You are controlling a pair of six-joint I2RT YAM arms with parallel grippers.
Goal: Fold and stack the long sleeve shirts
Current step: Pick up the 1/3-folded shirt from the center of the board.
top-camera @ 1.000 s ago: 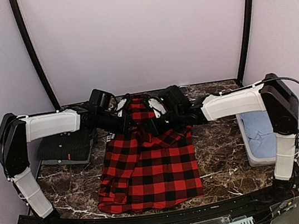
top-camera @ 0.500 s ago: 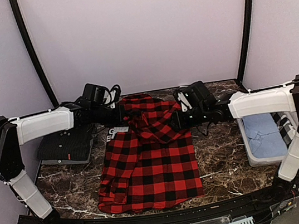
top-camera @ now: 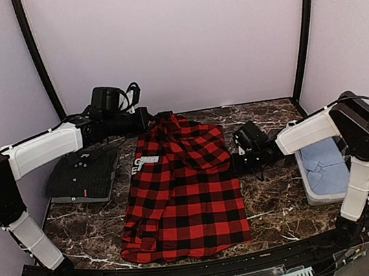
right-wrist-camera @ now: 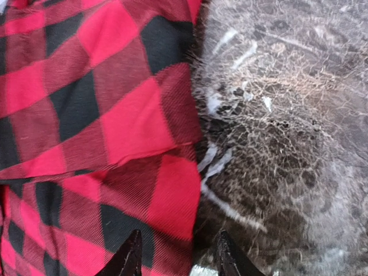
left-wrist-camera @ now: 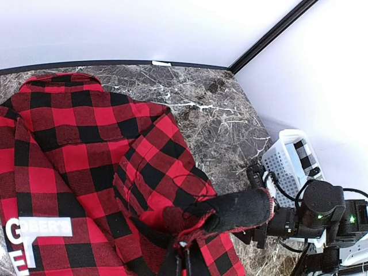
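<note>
As the overhead view shows, the red checked shirt (top-camera: 183,200) lies spread on the middle of the marble table (top-camera: 277,200), with its lower hem toward the arm bases. The left gripper (top-camera: 148,119) is at the far end of the shirt, and the cloth rises in a peak up to it. The right gripper (top-camera: 238,162) is low, just beside the right edge of the shirt. A dark folded shirt (top-camera: 82,175) rests at the left of the table, apart from the red one. At the right stands a white basket (top-camera: 308,185) with a blue cloth (top-camera: 324,162) inside

From the left wrist, the red checked shirt (left-wrist-camera: 63,144) is below, with white letters on the checks. The left gripper (left-wrist-camera: 179,265) is clenched on a bunch of this cloth, and a dark-lined cuff (left-wrist-camera: 236,210) sticks out beside it. The right arm (left-wrist-camera: 322,210) and the basket (left-wrist-camera: 287,164) are beyond

From the right wrist, the right gripper (right-wrist-camera: 179,259) has its jaws released and apart, with nothing between them. One of the fingertips (right-wrist-camera: 133,256) is over the shirt (right-wrist-camera: 86,115) edge, the other over the bare table (right-wrist-camera: 276,115)
</note>
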